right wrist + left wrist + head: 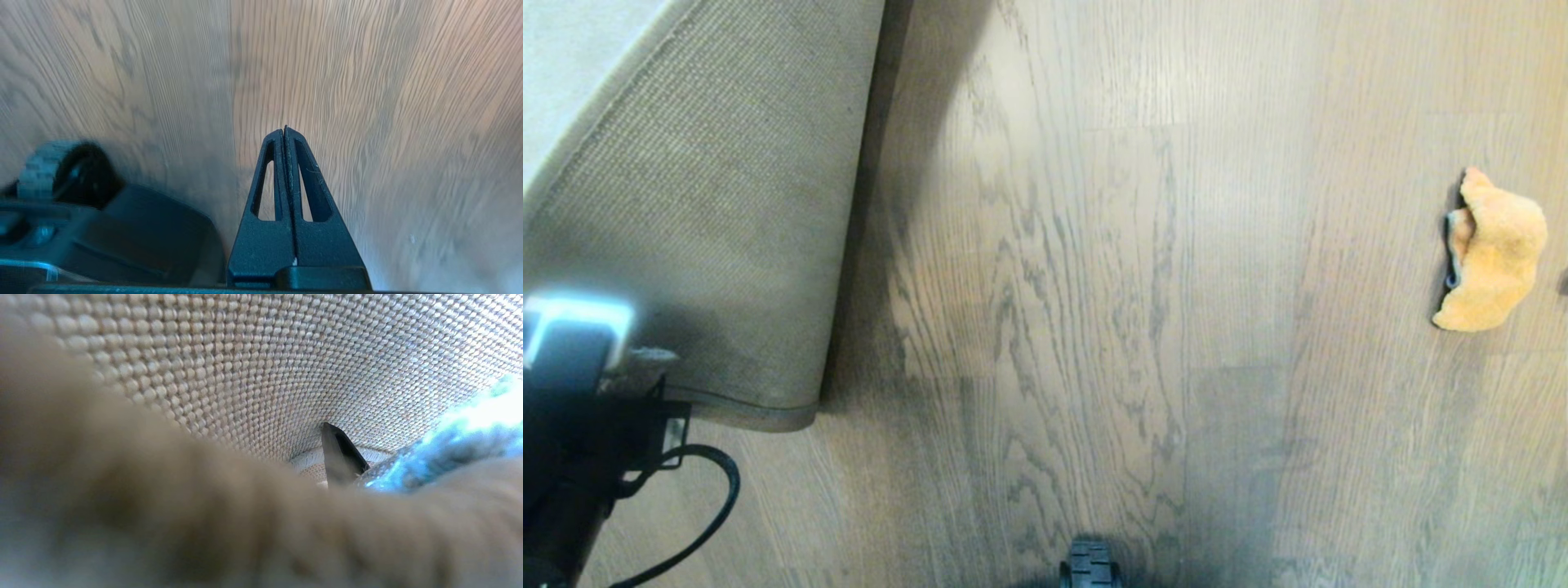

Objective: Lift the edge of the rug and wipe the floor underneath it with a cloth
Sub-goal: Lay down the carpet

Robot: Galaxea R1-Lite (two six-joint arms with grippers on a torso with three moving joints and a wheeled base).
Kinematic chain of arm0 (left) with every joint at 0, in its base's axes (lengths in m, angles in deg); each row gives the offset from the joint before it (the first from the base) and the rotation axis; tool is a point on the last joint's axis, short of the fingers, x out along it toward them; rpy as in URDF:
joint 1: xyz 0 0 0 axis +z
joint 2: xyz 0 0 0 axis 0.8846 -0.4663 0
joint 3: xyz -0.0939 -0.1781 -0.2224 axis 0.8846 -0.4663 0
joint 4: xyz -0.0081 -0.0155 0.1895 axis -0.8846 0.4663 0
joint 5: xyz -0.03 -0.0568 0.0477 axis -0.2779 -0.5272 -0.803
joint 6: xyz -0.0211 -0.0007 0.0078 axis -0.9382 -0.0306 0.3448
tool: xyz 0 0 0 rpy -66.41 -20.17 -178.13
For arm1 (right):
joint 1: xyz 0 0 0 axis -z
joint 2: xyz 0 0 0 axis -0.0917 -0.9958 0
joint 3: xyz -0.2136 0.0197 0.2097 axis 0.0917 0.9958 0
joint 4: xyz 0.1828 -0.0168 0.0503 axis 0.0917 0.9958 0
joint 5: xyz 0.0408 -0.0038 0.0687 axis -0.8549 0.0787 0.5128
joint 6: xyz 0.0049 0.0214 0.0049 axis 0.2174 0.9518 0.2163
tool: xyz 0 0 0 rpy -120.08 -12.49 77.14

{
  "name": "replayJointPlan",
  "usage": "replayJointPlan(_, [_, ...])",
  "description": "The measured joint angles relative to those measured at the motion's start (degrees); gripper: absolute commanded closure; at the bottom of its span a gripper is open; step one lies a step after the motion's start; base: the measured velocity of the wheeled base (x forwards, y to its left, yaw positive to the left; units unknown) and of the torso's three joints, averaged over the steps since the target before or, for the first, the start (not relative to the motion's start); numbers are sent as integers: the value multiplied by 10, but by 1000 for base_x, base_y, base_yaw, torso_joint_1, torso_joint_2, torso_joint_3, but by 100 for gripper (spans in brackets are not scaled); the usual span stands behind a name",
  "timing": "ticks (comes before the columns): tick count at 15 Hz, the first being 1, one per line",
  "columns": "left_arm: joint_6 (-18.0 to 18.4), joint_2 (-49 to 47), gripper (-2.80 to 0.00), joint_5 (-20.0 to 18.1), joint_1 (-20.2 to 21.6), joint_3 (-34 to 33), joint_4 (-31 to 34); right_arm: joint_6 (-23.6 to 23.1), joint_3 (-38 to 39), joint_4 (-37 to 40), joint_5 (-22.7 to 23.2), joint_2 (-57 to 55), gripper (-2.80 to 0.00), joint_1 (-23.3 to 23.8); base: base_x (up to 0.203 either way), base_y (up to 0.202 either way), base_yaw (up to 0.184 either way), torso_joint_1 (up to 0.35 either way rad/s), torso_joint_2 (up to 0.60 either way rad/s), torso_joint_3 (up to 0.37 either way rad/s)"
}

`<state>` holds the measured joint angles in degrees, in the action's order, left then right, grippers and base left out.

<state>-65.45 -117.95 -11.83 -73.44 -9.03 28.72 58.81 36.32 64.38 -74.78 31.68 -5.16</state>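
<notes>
Your left gripper point(637, 359), at eight o'clock, seemingly pinches the rug edge point(727, 229) — tan woven mesh backing turned up. Fluffy orange cloth point(1494, 253) lies crumpled at three o'clock on the matte wood-grain floor point(1094, 286); right gripper point(284, 132) — fingers pressed together, empty.

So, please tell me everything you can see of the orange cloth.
The small orange-tan fluffy microfibre cloth lies crumpled on the grey-brown wood-grain floor at the head view's right side. A thin dark trim shows along one side of it. Nothing touches it except the floor; no end effector is near it, and the lifted rug is far away.
</notes>
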Motion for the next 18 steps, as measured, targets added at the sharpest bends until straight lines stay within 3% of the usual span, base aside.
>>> replayJointPlan(5, [0,0,0,0,0,-3,-1,22,0,0,-5,102,0,-1,0,0,0,0,0,0])
replayJointPlan(9, [1,3,0,1,-1,2,1,24,0,0,-6,122,0,-1,0,0,0,0,0,0])
replayJointPlan(12, [23,19,0,2,-7,16,3,24,0,0,-6,125,0,-1,0,0,0,0,0,0])
replayJointPlan(18, [20,55,0,0,-49,35,-3,23,0,0,-6,127,0,-1,0,0,0,0,0,0])
